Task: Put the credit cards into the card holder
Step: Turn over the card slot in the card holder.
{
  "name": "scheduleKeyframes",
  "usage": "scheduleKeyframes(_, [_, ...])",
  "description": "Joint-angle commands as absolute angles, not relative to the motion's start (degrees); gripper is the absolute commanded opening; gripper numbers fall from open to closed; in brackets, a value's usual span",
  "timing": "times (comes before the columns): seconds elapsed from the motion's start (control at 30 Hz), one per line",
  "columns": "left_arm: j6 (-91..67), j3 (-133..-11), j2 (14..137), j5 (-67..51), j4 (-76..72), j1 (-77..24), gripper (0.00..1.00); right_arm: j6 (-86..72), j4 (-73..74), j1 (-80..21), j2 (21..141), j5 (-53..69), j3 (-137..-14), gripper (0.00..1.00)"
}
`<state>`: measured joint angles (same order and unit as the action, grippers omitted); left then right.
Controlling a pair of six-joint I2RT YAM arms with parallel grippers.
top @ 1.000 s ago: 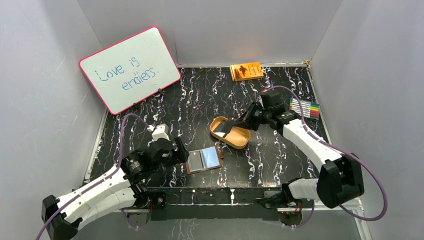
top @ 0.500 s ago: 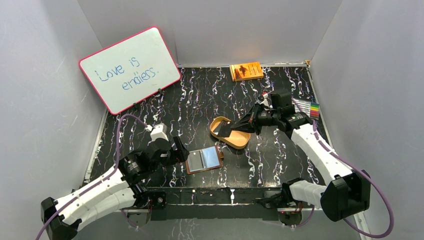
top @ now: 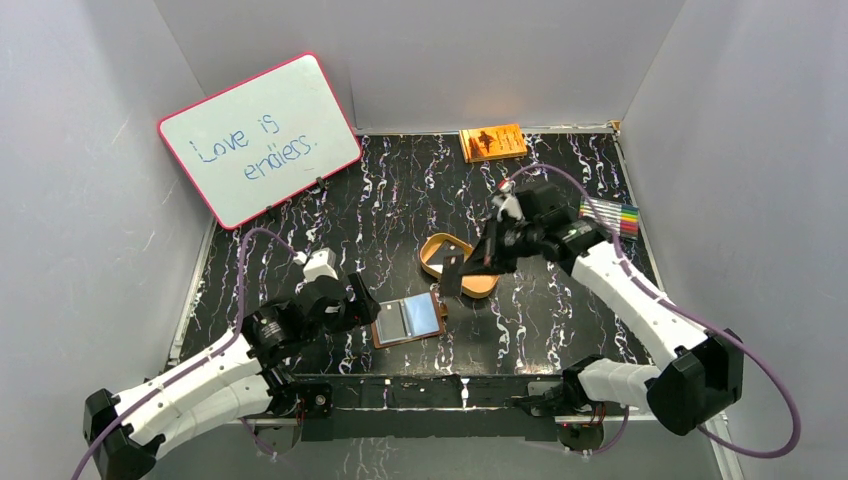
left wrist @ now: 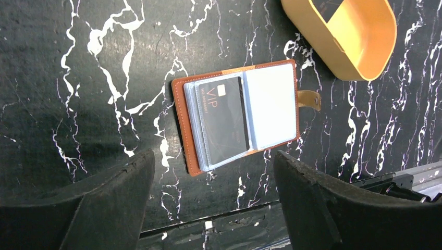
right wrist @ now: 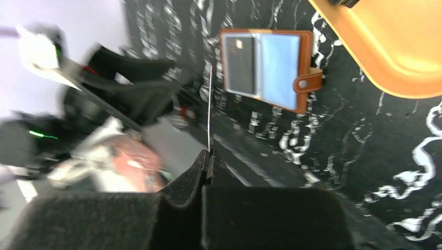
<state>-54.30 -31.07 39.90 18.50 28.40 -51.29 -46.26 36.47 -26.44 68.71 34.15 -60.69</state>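
Right end effector pinched one credit card by its edge, airborne. Left end effector gaped beside the open card holder at the table's near edge. Risk: the card could swivel in that thin pinch and miss the slot.

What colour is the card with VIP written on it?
The VIP card is black; the left wrist view shows it best.

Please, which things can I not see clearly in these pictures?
- The card in the right claw: right wrist view shows only its edge, face unseen.
- The tray: left wrist view, cut off by the top edge.
- The left arm: right wrist view, blurred.
- The book title: top view, too small.
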Motion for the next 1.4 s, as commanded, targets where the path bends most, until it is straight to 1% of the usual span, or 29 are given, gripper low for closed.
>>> scheduleKeyframes(0.0, [-60.1, -29.5, 41.2, 18.2, 31.1, -51.4, 0.80, -28.6, 36.5, -37.7, 64.6, 17.8, -56.8, 0.00])
scheduleKeyframes(0.1, [-65.2, -28.8, 42.5, 19.7, 34.1, -51.4, 0.80, -27.3, 30.4, -38.3, 63.6, 22.6, -52.1, 0.00])
scheduleKeyframes(0.17, [-66.7, -27.9, 42.8, 19.3, 33.3, -51.5, 0.80, -26.2, 26.9, -39.5, 64.6, 23.5, -50.3, 0.00])
scheduleKeyframes(0.33, [-65.4, -25.0, 45.2, 17.7, 26.7, -51.4, 0.80, -24.0, 24.2, -40.4, 71.8, 23.3, -49.9, 0.00])
scheduleKeyframes(0.43, [-63.0, -24.7, 48.5, 17.7, 22.8, -51.5, 0.80, -25.0, 22.1, -40.4, 73.4, 23.0, -48.8, 0.00])
scheduleKeyframes(0.53, [-60.3, -24.8, 53.4, 17.0, 18.9, -51.5, 0.80, -26.7, 21.1, -40.4, 71.3, 21.8, -46.2, 0.00])
scheduleKeyframes(0.77, [-53.2, -27.3, 63.9, 15.6, 14.0, -51.2, 0.80, -29.6, 24.9, -40.4, 63.0, 17.3, -41.4, 0.00])
scheduleKeyframes(0.97, [-48.4, -28.8, 69.0, 14.0, 9.5, -50.8, 0.78, -30.9, 25.9, -40.8, 60.1, 19.7, -39.0, 0.00])
scheduleKeyframes(1.07, [-46.3, -29.3, 71.1, 13.5, 7.7, -50.3, 0.75, -30.4, 26.1, -41.9, 59.5, 20.3, -38.3, 0.00])
scheduleKeyframes(1.27, [-43.0, -29.7, 74.7, 11.1, 2.7, -49.7, 0.66, -32.8, 23.6, -45.0, 56.0, 21.2, -34.6, 0.00])
scheduleKeyframes(1.37, [-42.5, -30.4, 75.9, 10.7, 2.0, -49.6, 0.64, -34.6, 23.2, -46.1, 54.3, 20.2, -32.6, 0.00])
